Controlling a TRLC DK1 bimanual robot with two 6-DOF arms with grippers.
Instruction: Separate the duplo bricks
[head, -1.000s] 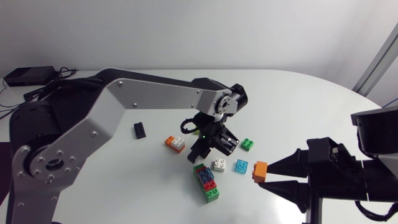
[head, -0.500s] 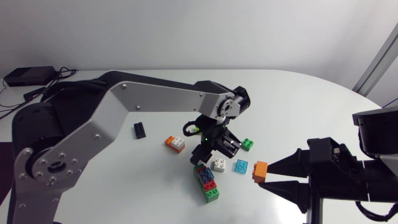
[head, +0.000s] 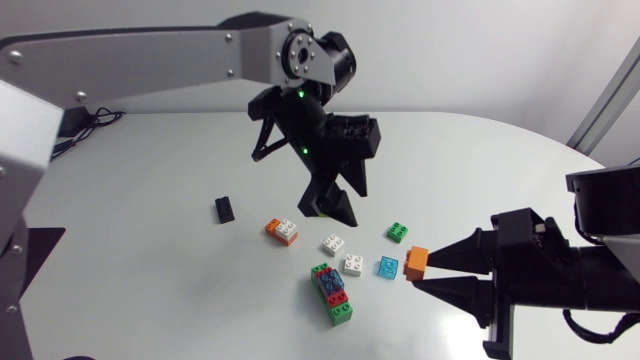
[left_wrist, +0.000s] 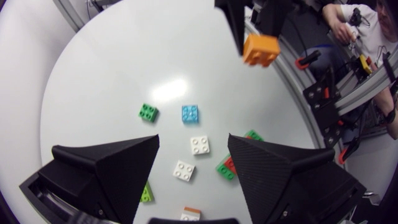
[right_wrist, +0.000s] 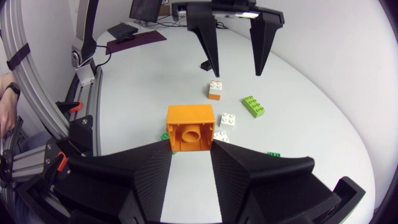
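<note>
Green-red stack (left_wrist: 226, 167) half behind L gripper (left_wrist: 193, 140)

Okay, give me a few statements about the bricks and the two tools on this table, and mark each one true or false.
1. The right tool is shut on an orange brick. True.
2. The left tool holds a white brick. False: it hangs open and empty above the table.
3. Two all-white bricks lie loose on the table. True.
4. The light blue brick sits on the small green brick. False: they lie apart, each alone.
</note>
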